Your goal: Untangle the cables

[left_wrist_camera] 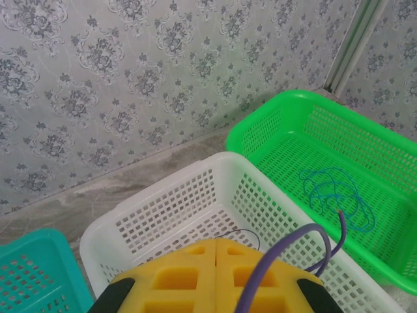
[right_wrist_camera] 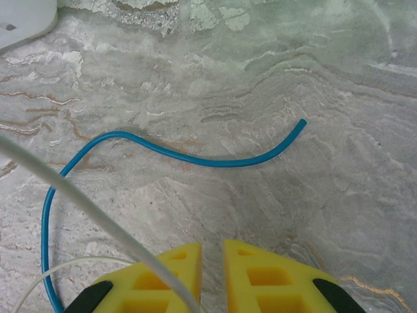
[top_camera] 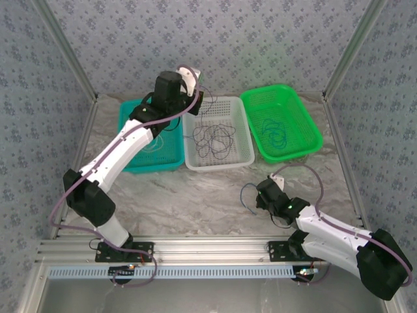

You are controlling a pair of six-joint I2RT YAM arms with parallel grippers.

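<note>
My right pincer (right_wrist_camera: 212, 251) hangs low over the grey marbled table top (right_wrist_camera: 313, 215). Its 2 yellow fingers stand almost together with a slim gap between them, and I cannot tell whether they nip anything. Just ahead of them 1 thin, limp blue wire (right_wrist_camera: 208, 163) lies flat on the stone, well apart from the 3 baskets. Its long axis runs across my view from left to right. The free end points up and to the right; the other part bends round on the left and runs back past my left finger. A blurred pale strand (right_wrist_camera: 98, 218) crosses close to the lens, and I cannot say what it is.

My left pincer (left_wrist_camera: 215, 246) is pressed together, raised above the white plastic mesh basket (left_wrist_camera: 163, 208). A hair-thin dark strand (left_wrist_camera: 242, 230) curls off right at the tips; I cannot tell whether it is pinched. The loose tangle of dark thin wires (top_camera: 215, 138) lies in that basket. A curl of blue wires (left_wrist_camera: 335, 195) lies in the green mesh basket (left_wrist_camera: 260, 130) beside it, and the teal mesh basket (top_camera: 130, 107) sits on the other side.

I judge the step in hand to be sorting out 1 freed wire. The next move calls for a sure pinch on the blue wire near its bend. Then it needs a lift high enough for the tail to clear the green rim, likely to join the other blue ones.
</note>
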